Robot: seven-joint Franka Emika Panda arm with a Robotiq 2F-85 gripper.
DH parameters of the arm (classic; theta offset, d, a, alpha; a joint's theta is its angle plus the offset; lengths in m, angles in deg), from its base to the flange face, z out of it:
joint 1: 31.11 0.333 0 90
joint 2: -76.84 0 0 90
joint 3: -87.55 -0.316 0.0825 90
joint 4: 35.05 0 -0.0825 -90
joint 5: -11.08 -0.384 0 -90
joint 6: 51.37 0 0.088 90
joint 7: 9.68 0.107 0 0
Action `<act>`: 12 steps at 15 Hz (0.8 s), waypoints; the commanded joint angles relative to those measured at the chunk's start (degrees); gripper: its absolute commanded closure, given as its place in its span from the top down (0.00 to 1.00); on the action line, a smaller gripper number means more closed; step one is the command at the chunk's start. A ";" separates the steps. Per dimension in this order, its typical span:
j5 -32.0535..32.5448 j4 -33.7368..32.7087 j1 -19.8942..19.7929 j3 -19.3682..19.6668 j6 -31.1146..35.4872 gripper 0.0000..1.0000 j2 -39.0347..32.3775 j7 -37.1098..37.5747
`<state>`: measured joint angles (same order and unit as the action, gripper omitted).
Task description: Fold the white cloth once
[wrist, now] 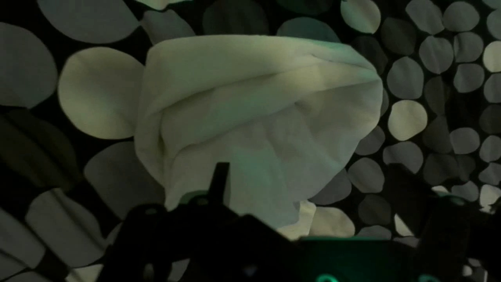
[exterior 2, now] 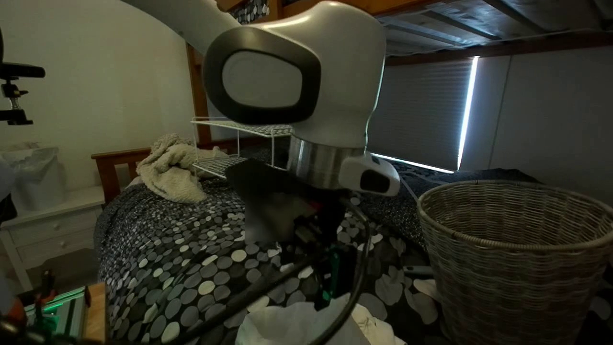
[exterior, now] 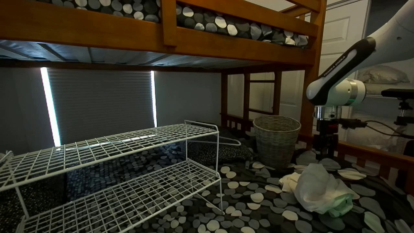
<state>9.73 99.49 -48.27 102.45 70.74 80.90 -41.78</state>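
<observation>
End effector (wrist: 309, 170): fingers apart. Drawers (exterior 2: 38, 235), left: in an exterior view only. White cloth (wrist: 254, 105): partly hidden in wrist view.

In an exterior view, the camera looks across the bed (exterior: 239, 213) with a white wire rack (exterior: 129, 153) close in the left foreground, its lens a little above the top shelf and below the upper bunk (exterior: 97, 29), the window blind (exterior: 100, 103) at left. In an exterior view, the camera stands close to the basket (exterior 2: 507, 287), sees partway down into it, and faces the rack past the robot arm (exterior 2: 335, 86), the blind at right; the bottom edge cuts off the white cloth (exterior 2: 287, 326). Both exterior views share these things; where the rack is near, the basket is farther, and the reverse. The wrist view looks down from close above the cloth and spotted bedspread (wrist: 407, 119), the gripper (wrist: 311, 168) along its bottom edge.
</observation>
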 commanded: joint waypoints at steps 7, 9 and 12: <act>16.43 7.07 1.30 -4.44 2.19 1.00 17.84 26.80; 17.55 7.78 1.38 -5.53 0.99 1.00 20.46 29.48; 16.03 5.56 2.22 -4.91 0.65 1.00 18.88 27.73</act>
<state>25.43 105.19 -46.85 96.79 71.58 99.80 -14.30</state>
